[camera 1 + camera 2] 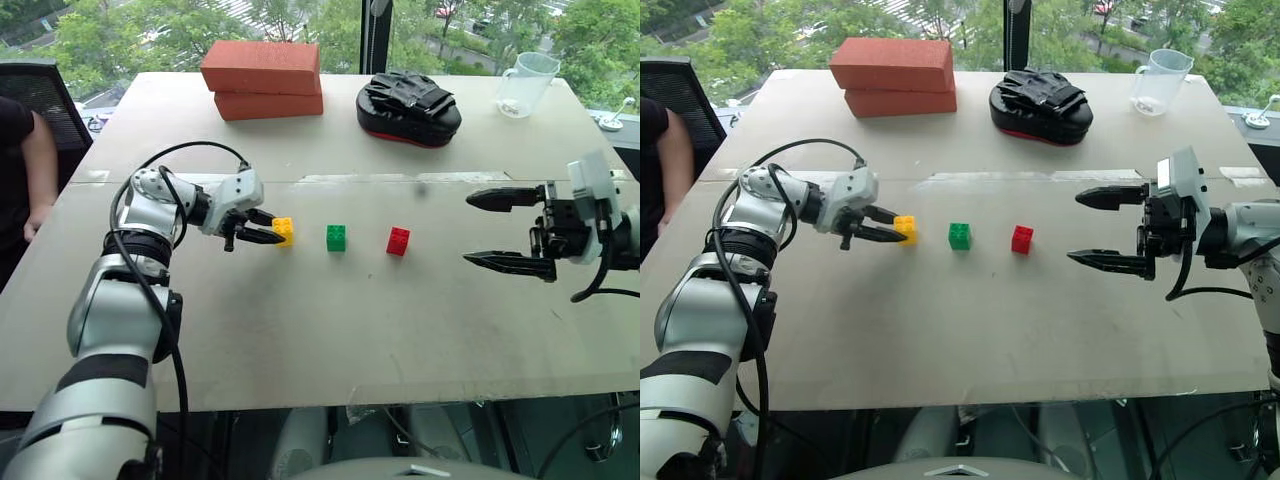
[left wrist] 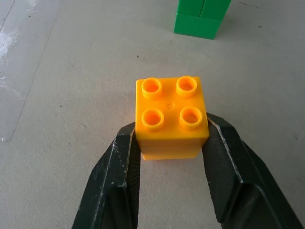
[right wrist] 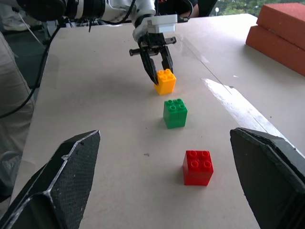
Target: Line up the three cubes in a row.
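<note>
Three studded cubes stand in a row across the middle of the table (image 1: 300, 330): yellow (image 1: 284, 231), green (image 1: 336, 237) and red (image 1: 398, 241), with small gaps between them. My left gripper (image 1: 272, 228) reaches in from the left and is shut on the yellow cube (image 2: 171, 117); its two black fingers (image 2: 119, 167) press the cube's sides, and the cube rests on the table. Well right of the red cube, my right gripper (image 1: 467, 230) hovers open, pointing along the row, with nothing between its fingers.
Two brick-red blocks (image 1: 262, 78) are stacked at the back left. A black padded mitt (image 1: 408, 105) lies at the back centre and a clear plastic jug (image 1: 525, 83) at the back right. A person's arm (image 1: 30, 160) shows beside the table's left edge.
</note>
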Controlling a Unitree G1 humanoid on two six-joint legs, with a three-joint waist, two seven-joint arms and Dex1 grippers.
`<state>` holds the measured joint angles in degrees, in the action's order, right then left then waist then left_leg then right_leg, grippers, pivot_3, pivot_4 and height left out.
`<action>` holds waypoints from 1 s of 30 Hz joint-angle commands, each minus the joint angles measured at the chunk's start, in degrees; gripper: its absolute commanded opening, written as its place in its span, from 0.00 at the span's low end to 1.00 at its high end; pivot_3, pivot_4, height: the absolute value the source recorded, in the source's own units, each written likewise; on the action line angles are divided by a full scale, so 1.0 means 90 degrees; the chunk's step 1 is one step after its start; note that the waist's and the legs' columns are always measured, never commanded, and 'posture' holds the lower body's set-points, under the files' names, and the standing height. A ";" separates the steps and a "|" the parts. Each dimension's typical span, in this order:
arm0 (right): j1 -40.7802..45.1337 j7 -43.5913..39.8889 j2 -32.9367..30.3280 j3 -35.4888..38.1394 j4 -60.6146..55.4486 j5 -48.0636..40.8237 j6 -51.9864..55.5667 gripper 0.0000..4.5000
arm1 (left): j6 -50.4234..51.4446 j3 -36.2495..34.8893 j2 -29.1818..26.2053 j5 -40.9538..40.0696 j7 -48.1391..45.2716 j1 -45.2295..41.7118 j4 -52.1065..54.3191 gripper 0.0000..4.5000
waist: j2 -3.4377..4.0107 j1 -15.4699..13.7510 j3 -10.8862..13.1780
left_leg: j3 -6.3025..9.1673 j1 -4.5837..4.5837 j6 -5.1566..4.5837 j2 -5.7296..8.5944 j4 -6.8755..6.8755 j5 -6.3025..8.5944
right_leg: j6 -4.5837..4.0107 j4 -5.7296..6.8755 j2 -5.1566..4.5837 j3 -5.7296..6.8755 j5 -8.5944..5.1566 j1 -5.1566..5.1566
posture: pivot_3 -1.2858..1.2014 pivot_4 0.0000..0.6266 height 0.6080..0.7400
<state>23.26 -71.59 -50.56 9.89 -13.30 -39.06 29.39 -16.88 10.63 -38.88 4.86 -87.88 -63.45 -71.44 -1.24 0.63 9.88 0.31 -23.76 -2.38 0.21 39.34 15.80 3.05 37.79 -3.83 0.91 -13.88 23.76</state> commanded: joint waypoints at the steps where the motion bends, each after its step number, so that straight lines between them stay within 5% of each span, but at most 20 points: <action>1: -0.0038 0.0103 -0.0139 0.0327 -0.0245 -0.0074 -0.0057 1.00 | -0.0154 -0.0048 0.0061 0.0128 -0.0193 -0.0199 -0.0207 0.27 | 0.0000 -0.0004 0.0000 | 0.0003 0.0001 -0.0002 0.0000 0.0003 0.0001 | 0.0001 0.0004 0.0000 0.0000 0.0000 -0.0001 | 0.52 0.24 1.00; 19: -0.0342 0.0225 -0.0219 0.0471 -0.0449 -0.0172 0.0008 1.00 | -0.0744 -0.0195 0.0166 0.0188 -0.0382 -0.0134 -0.0235 0.27 | 0.0000 -0.0012 0.0000 | 0.0010 0.0000 -0.0002 -0.0003 0.0007 0.0001 | 0.0004 0.0009 0.0001 0.0001 0.0002 -0.0001 | 0.52 0.24 1.00; 23: -0.0421 0.0238 -0.0275 0.0519 -0.0491 -0.0211 0.0027 1.00 | -0.0856 -0.0230 0.0203 0.0220 -0.0354 -0.0130 -0.0238 0.73 | 0.0000 -0.0009 0.0000 | 0.0010 0.0001 -0.0002 -0.0003 0.0007 0.0001 | 0.0004 0.0009 0.0001 0.0001 0.0002 -0.0001 | 0.52 0.24 1.00; 26: -0.0496 0.0258 -0.0291 0.0557 -0.0553 -0.0243 0.0049 1.00 | -0.0925 -0.0324 0.0228 0.0151 -0.0266 -0.0119 -0.0229 0.95 | 0.0000 -0.0008 0.0000 | 0.0011 0.0001 -0.0002 -0.0003 0.0007 0.0001 | 0.0004 0.0010 0.0001 0.0001 0.0002 -0.0001 | 0.52 0.24 1.00; 30: -0.0799 0.0314 -0.0411 0.0758 -0.0776 -0.0333 0.0143 1.00 | -0.0778 -0.0545 0.0077 -0.0066 -0.0375 -0.0024 -0.0131 0.98 | -0.0001 -0.0009 0.0000 | 0.0010 0.0000 -0.0002 -0.0004 0.0007 0.0001 | 0.0004 0.0009 0.0001 0.0000 0.0002 -0.0001 | 0.52 0.24 1.00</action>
<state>16.64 -69.15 -52.90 13.13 -17.94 -40.79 30.37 -24.39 7.96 -36.67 6.32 -90.45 -64.00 -73.47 -1.25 0.55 9.88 0.41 -23.76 -2.40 0.15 39.40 15.80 3.09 37.88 -3.82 0.92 -13.87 23.75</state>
